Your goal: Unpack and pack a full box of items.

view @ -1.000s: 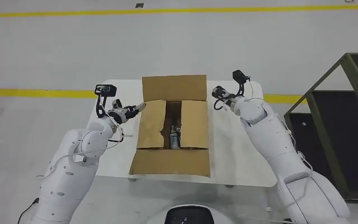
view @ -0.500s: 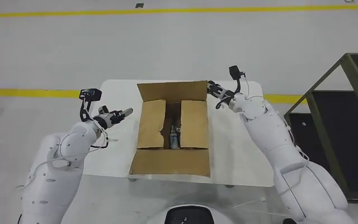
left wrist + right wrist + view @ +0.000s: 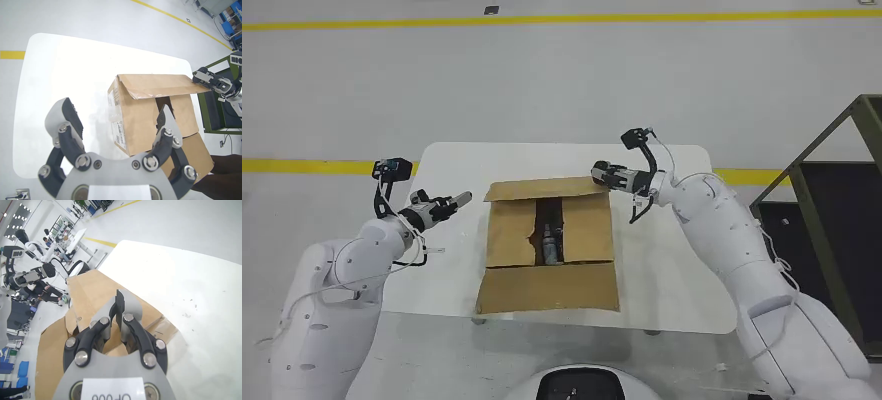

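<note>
Two grippers logged, one box.

Left gripper (image 3: pixel 115 105): fingers (image 3: pixel 72 115) spread wide, nothing between them. It hangs over the left part of the table (image 3: pixel 672 290), tips aimed at the box (image 3: pixel 143 121) and well apart from the box's left wall.

Right gripper (image 3: pixel 118 294): fingers drawn together, tips meeting. The tips sit at the right corner of the rear flap (image 3: pixel 542 189). Whether any cardboard is nipped between them I cannot tell. The arm comes in from the right side of the table, wrist above the box's far right corner.

Box: brown cardboard, standing near the middle of the table.
- Rear flap is tilted forward over the opening, not lying flat. Its edge is ragged near the left fold.
- Left side flap (image 3: pixel 510 232) and right side flap (image 3: pixel 589 228) are folded inward, with a narrow gap between them.
- A bottle (image 3: pixel 550 240) is visible through that gap, inside the box. Other contents are hidden.
- Front flap (image 3: pixel 547 288) is folded outward, toward the robot.
- Two white labels (image 3: pixel 119 133) are on the left wall.

Surroundings: white table with rounded corners, a green rack (image 3: pixel 832 180) off its right end, and a yellow line (image 3: pixel 322 166) on the floor.
</note>
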Robot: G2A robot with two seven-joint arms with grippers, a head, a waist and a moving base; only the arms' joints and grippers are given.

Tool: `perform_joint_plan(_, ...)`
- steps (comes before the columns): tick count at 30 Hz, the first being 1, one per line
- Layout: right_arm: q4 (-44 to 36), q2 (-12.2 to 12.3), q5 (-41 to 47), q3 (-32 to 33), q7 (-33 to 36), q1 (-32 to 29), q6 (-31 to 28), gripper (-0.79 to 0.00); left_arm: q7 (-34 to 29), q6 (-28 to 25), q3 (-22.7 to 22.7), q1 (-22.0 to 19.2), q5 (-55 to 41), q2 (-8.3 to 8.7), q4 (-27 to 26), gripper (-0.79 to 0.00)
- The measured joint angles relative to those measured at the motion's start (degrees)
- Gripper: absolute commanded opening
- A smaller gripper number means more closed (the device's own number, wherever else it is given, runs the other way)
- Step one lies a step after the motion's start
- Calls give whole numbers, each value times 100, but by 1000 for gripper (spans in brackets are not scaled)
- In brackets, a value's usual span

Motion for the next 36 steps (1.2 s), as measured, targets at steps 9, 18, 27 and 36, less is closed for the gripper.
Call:
perform_joint_plan(9,-760,133,-102,42,388,-495,100,-785,31,-137,39,88,-54,0,-45,0)
perform_joint_plan(18,-1771,272,218,248,777,-1071,636,-785,-397,-1657,-29,327,159,124,-178,0)
perform_joint_plan(27,-2649,274,390,289,411,-1572,1604,-785,-369,-1820,-48,360,201,137,-197,0)
perform_joint_plan(36,-2666,229,452,195,376,-1636,1826,-785,151,-3226,-250,800,733,240,-628,0)
